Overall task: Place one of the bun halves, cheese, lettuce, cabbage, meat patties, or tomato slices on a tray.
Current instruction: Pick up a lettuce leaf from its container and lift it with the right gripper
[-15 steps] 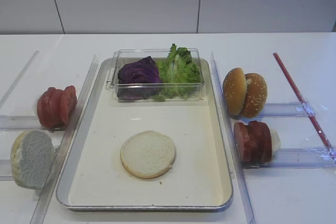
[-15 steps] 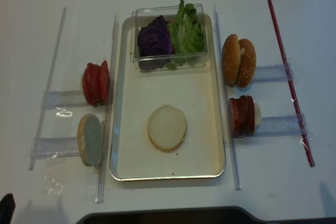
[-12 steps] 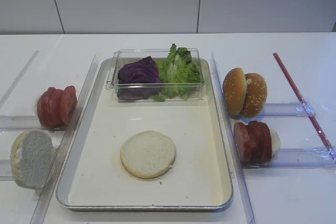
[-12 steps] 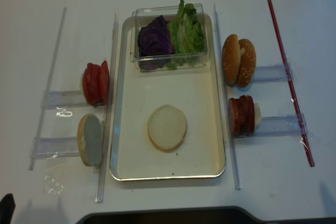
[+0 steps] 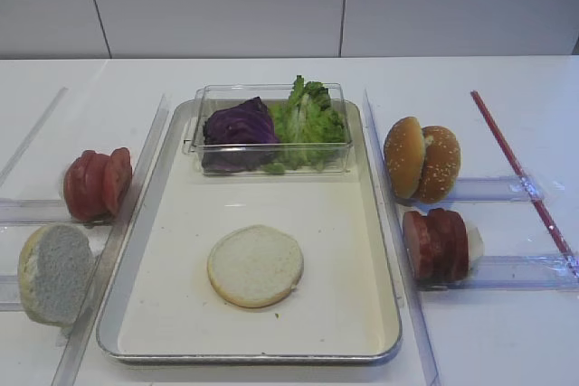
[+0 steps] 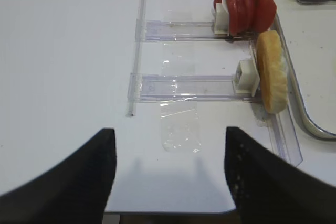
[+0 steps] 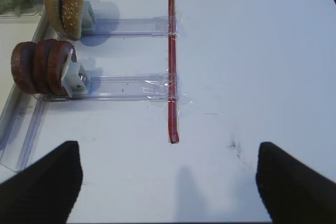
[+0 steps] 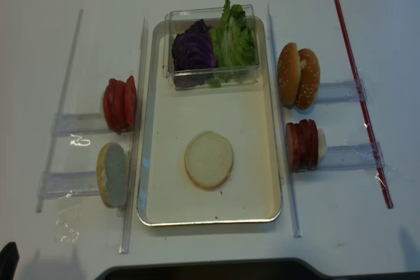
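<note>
A pale bun half [image 5: 255, 265] lies crumb side up in the middle of the silver tray [image 5: 384, 250]. At the tray's far end a clear container [image 5: 271, 165] holds purple cabbage [image 5: 238, 126] and green lettuce [image 5: 309, 118]. Left of the tray stand tomato slices [image 5: 95, 183] and another pale bun half [image 5: 54, 273]. On the right stand sesame bun halves [image 5: 421, 160] and meat patties [image 5: 436, 243]. Cheese is out of view. My left gripper [image 6: 168, 129] is open over bare table, short of the bun half [image 6: 272, 72]. My right gripper [image 7: 167, 144] is open and empty, near the patties [image 7: 41, 66].
Clear plastic rails [image 5: 493, 270] hold the upright food on both sides of the tray. A red strip [image 5: 517, 169] runs taped along the table at the far right. A patch of clear tape [image 6: 181, 129] lies ahead of the left gripper.
</note>
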